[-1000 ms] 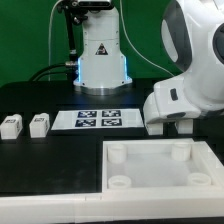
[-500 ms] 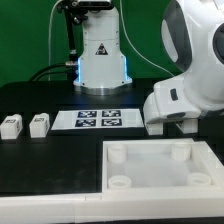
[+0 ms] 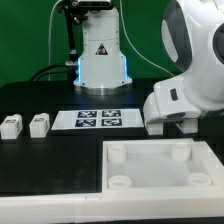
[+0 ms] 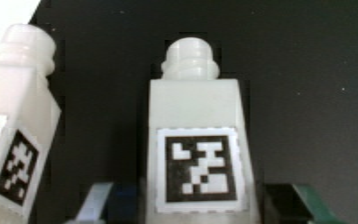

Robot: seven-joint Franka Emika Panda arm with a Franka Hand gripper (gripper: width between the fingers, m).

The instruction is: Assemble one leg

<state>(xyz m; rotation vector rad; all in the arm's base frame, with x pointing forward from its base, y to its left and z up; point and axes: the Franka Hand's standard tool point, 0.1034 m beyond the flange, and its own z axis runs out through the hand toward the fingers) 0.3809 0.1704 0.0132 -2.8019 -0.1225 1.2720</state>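
Observation:
In the wrist view a white leg (image 4: 199,120) with a black-and-white tag on its face lies on the black table between my fingers. My gripper (image 4: 202,205) is closed on the leg, its jaws either side of the leg's lower end. A second leg (image 4: 16,110) lies beside it. In the exterior view my gripper (image 3: 174,126) is low at the table on the right, mostly hidden by the arm's white body. Two more legs (image 3: 11,126) (image 3: 38,124) sit at the exterior view's left.
The large white square panel (image 3: 160,165) with round corner sockets lies at the front right. The marker board (image 3: 98,118) lies in the middle, in front of the robot base (image 3: 100,60). A green wall stands behind.

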